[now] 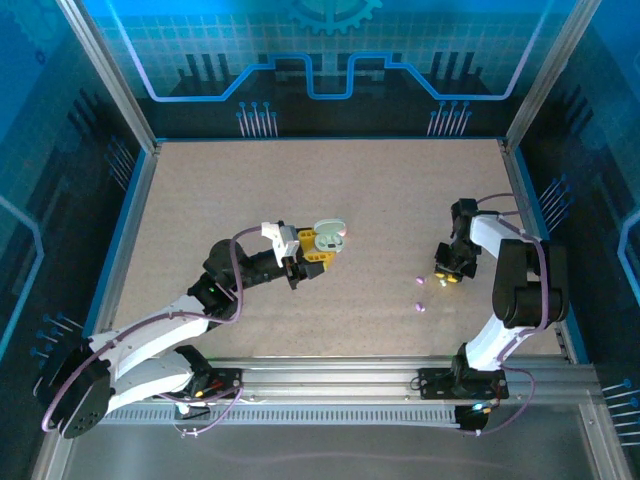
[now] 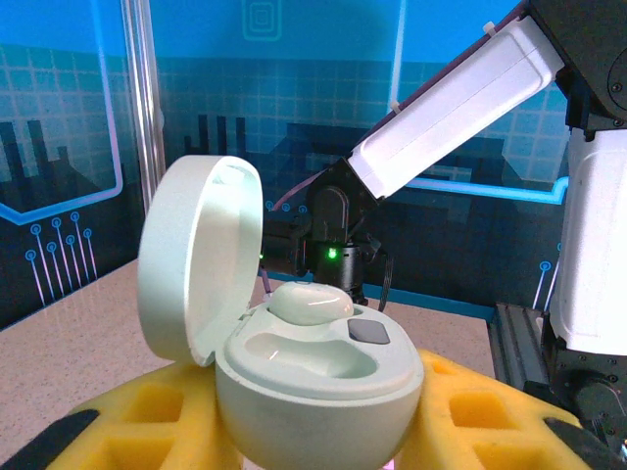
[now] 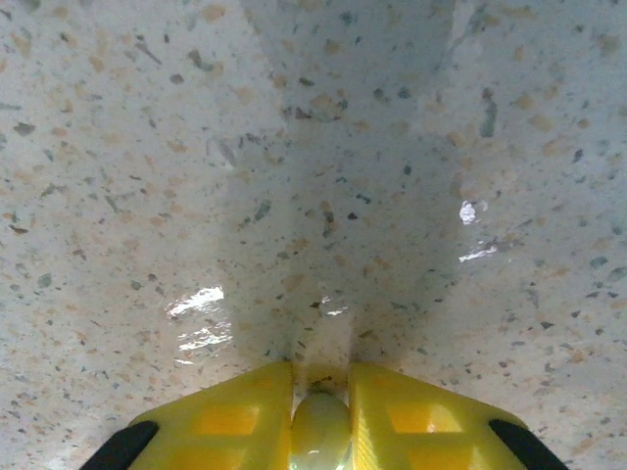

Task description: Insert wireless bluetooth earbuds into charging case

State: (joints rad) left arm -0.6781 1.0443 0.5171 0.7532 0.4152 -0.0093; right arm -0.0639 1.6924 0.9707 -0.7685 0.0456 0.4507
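Right now I count one charging case (image 2: 323,392), and my left gripper (image 1: 312,252) has it: the jaws are drawn in on its rounded body, a yellow finger (image 2: 147,411) pressed to each side. It sits upright with its lid (image 2: 191,259) swung up and back. Inside are two wells. One seated earbud (image 2: 309,302), pale and glossy, fills the rear well; the front well is bare. My right gripper (image 1: 447,272) is down at the table (image 1: 300,180), well apart from the case on the right side, and its jaws are narrow, pinched on one pale earbud (image 3: 321,431) that sits between the two yellow fingertips just above the speckled surface. That makes two pale pieces, one seated and one in my grip. From above I also count two purple ones loose on the table: a first purple earbud (image 1: 420,282) just beside my right fingers, and a second purple earbud (image 1: 420,307) nearer the arm bases, the two apart from each other.
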